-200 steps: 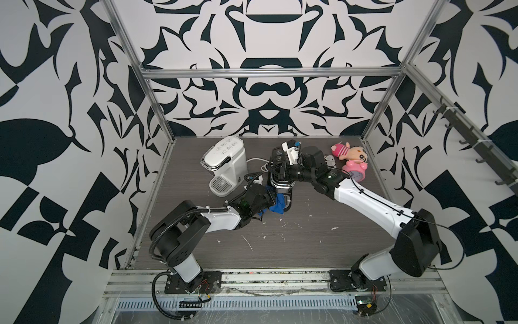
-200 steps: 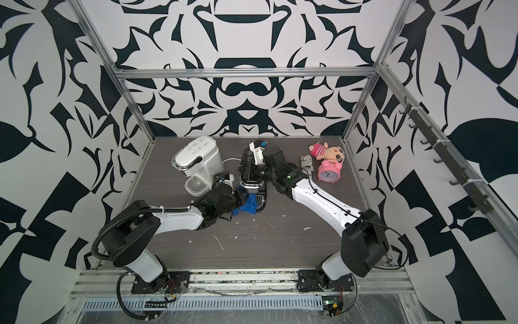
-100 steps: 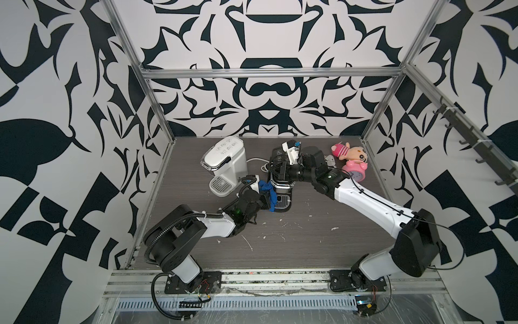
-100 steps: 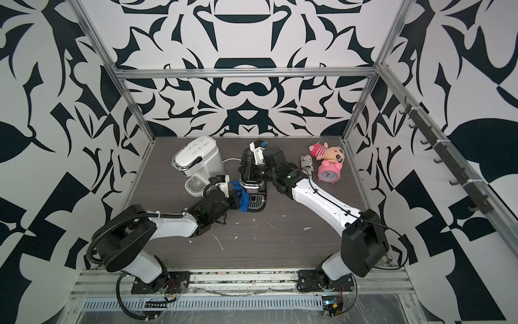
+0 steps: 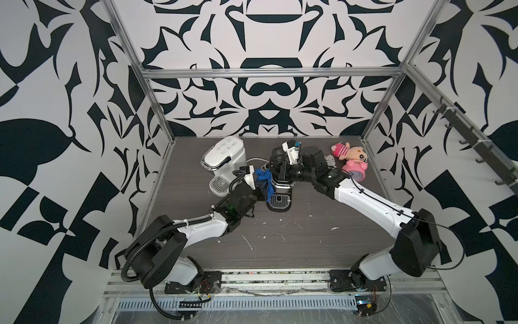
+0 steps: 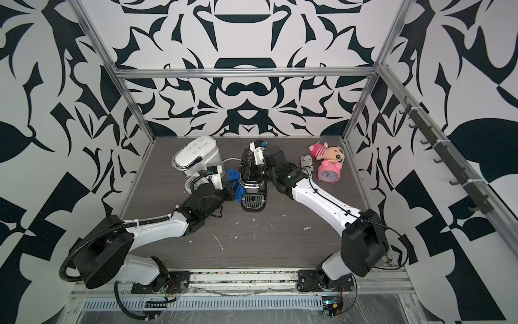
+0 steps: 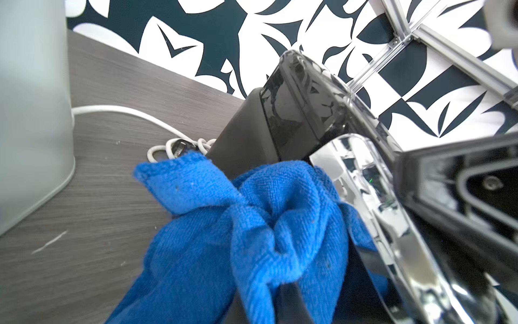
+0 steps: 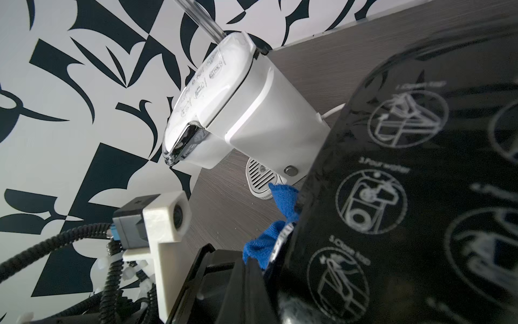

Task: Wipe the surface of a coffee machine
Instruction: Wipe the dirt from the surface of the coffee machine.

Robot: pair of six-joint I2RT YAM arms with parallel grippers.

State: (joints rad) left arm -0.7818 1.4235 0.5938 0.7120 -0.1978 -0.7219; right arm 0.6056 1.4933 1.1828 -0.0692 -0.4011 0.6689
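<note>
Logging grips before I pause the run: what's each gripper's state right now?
Left gripper: closed on the blue cloth.
Right gripper: closed, against the black coffee machine; no grasp visible.

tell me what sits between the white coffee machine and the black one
The blue cloth, held in the left gripper, hangs there against the black coffee machine; a white cord lies behind it, in both top views.

links: left arm [image 5: 201, 227], right arm [image 5: 370, 204] white shells, I see
joints: black housings (bulkiest near bases)
cabling: black corrugated conduit [image 8: 56, 241] on left
cam mount: white bracket [image 8: 157, 224]
</note>
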